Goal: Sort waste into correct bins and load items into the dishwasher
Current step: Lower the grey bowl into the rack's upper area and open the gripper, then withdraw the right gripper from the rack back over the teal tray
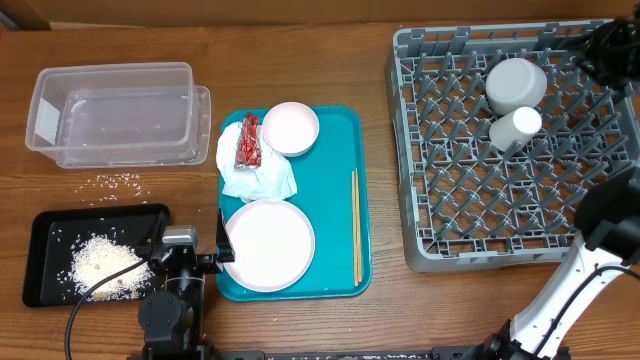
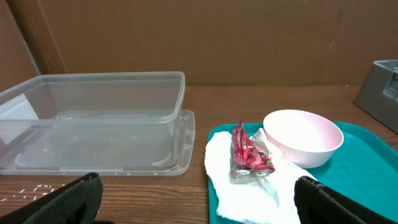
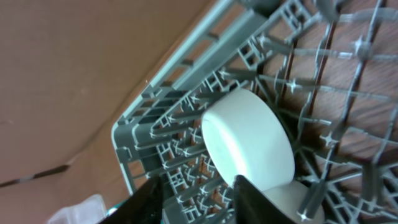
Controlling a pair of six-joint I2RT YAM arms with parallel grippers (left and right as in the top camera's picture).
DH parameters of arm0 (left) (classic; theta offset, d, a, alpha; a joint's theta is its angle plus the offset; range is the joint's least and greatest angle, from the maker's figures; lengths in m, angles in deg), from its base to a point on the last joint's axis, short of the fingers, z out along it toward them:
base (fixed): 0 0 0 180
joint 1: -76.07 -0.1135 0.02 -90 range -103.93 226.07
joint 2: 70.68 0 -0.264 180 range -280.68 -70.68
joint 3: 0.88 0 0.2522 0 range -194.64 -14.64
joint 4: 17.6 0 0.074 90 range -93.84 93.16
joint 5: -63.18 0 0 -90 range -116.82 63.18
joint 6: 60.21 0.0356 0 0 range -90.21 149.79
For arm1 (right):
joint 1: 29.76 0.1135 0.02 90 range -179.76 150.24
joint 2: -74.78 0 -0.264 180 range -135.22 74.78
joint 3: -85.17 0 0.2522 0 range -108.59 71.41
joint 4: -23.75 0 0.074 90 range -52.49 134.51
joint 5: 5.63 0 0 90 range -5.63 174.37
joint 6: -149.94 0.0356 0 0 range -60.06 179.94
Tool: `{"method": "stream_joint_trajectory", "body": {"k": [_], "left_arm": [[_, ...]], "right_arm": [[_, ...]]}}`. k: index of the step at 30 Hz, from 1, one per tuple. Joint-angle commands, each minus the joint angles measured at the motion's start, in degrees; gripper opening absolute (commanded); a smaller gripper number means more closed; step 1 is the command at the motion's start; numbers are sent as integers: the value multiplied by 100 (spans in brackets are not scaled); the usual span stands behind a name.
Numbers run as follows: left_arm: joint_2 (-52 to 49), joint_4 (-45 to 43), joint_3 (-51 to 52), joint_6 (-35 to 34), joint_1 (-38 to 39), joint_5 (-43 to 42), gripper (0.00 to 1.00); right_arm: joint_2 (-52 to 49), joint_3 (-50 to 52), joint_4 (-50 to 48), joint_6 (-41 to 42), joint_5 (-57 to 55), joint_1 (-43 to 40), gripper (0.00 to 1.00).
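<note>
Wrapper [image 1: 248,141] on napkin [image 1: 262,178], small bowl [image 1: 290,127] beside | left gripper [image 2: 198,186] spread | right gripper [image 3: 198,186] spread

Nothing legible: 0 words, numbers or brand marks can be read.
The white label [image 1: 45,119] on the short end wall of the clear tub [image 1: 115,68] shows in the overhead view only as a plain pale patch, with no letters to make out. The red wrapper [image 2: 247,151] lying on the napkin [image 2: 249,196] carries pale flecks of print in the left wrist view, too small and too crinkled to read.
</note>
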Motion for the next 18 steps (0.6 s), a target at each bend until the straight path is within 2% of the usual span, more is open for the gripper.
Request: {"method": "stream_joint_trajectory", "body": {"k": [1,4,8,11,16,18], "left_arm": [[44,9,24,109,46,13,100],[44,11,24,109,46,13,100],[44,11,24,109,46,13,100],[44,9,24,109,46,13,100],[44,9,24,109,46,13,100],[44,9,24,109,46,13,100]], "right_arm": [[175,-42,-11,-284,-542,457,41],[131,129,-55,-291,-1152,800,41],[-59,387,-177,-286,-2319,1338,32],[-140,656,-337,22,-3008,1532,31],[-240,1075,-627,490,-3156,1469,18],[-291,1141,-590,531,-3158,1364,5]]}}
